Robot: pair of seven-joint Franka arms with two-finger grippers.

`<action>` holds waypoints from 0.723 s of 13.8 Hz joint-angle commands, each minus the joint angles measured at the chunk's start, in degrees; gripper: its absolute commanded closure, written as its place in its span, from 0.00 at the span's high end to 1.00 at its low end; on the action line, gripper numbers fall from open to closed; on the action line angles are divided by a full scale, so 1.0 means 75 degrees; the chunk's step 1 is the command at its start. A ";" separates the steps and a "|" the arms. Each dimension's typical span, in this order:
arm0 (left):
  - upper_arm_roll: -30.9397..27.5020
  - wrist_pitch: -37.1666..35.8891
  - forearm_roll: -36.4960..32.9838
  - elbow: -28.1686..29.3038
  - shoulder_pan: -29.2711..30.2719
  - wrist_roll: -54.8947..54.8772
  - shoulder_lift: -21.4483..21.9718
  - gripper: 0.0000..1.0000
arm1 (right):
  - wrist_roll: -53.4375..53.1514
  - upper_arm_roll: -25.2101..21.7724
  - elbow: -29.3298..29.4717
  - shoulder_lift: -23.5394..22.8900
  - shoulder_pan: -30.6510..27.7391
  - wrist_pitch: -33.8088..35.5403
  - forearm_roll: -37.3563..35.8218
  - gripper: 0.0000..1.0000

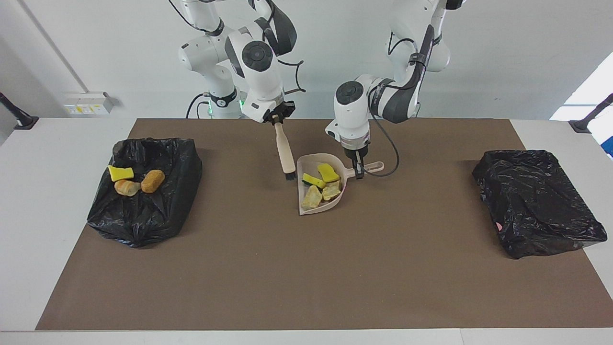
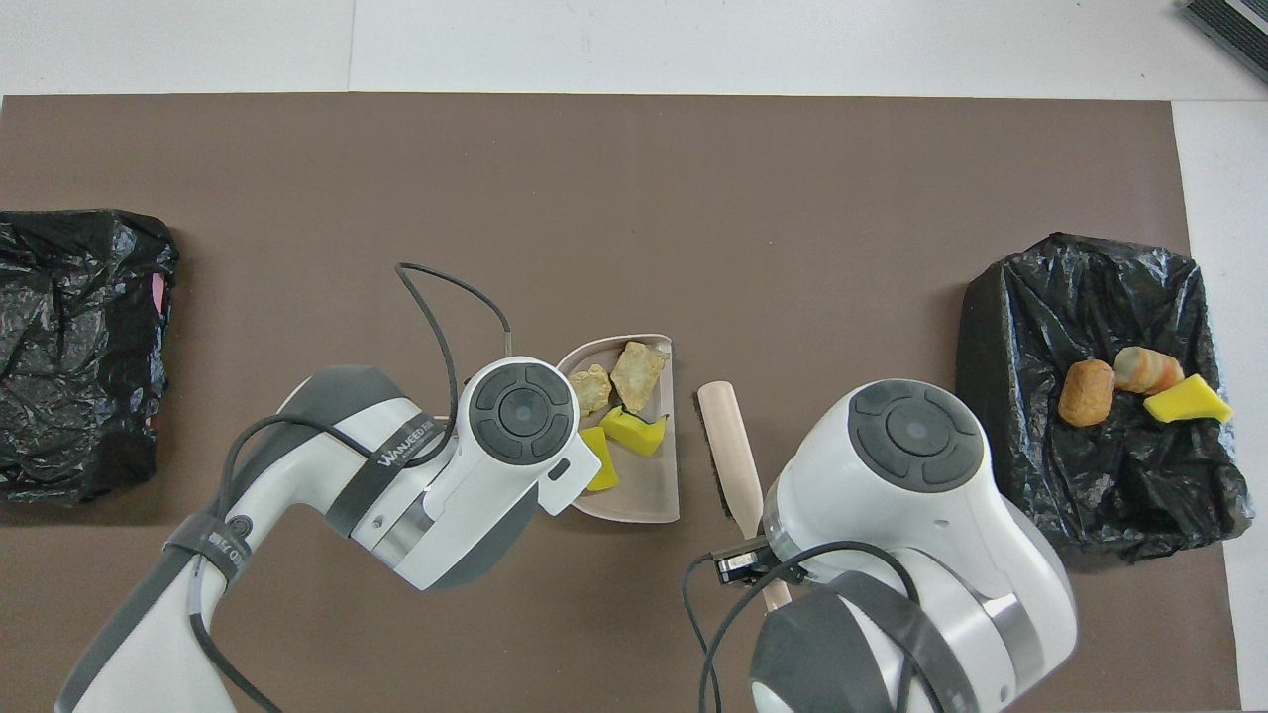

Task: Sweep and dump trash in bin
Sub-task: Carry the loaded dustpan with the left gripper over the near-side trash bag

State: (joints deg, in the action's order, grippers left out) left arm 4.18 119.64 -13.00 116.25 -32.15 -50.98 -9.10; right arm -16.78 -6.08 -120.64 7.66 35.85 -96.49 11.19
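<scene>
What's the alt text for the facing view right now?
Left gripper holds a dustpan carrying four trash pieces mid-mat; right gripper holds a brush beside it. Black-bagged bins sit at both table ends; one holds three pieces.
</scene>
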 commanded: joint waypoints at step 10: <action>-0.0041 -0.0178 -0.0072 0.0110 0.2023 -0.2317 0.1493 0.00 | -0.2307 0.0119 -0.0814 0.0363 0.1136 -0.1174 -0.0039 0.00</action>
State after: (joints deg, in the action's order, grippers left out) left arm 3.54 119.50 -13.12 115.82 -20.16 -64.91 -1.80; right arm -30.74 -5.38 -125.46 9.36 42.00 -103.84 10.96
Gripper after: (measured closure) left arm 0.670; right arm 0.736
